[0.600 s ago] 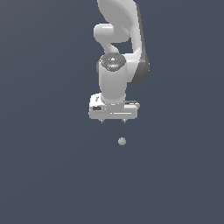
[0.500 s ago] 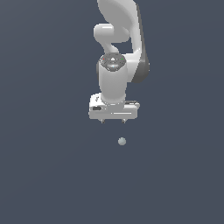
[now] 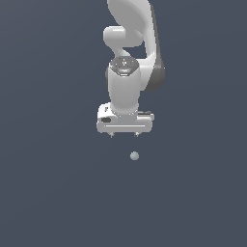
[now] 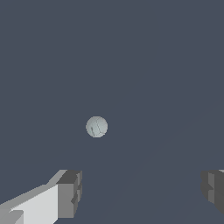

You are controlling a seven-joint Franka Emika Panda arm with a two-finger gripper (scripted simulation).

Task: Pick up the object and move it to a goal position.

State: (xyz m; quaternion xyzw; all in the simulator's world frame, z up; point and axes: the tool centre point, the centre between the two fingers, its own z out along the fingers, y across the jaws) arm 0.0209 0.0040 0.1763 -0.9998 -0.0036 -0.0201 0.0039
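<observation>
White arm hanging down from the top of the exterior view, wrist pointed straight at the dark grey floor. Gripper spread wide, two short fingertips poking out beneath the flat white hand, nothing held between them. Same story in the wrist view: gripper with its fingers standing well apart, one pale with a dark pad, the other only a dark block at the picture's edge, bare floor showing in the gap.

And there, the object: a tiny light-grey ball, down below the hand in the exterior view, a touch toward that view's right of the gripper's middle, roughly under the fingertip on that side. Clear of the fingers, no contact. Whether resting on the floor or not, hard to say; no shadow to go by.

In the wrist view, the object round and faintly mottled, sitting ahead of the fingers rather than between them, nearer the pale finger than the dark one, apart from both.
</observation>
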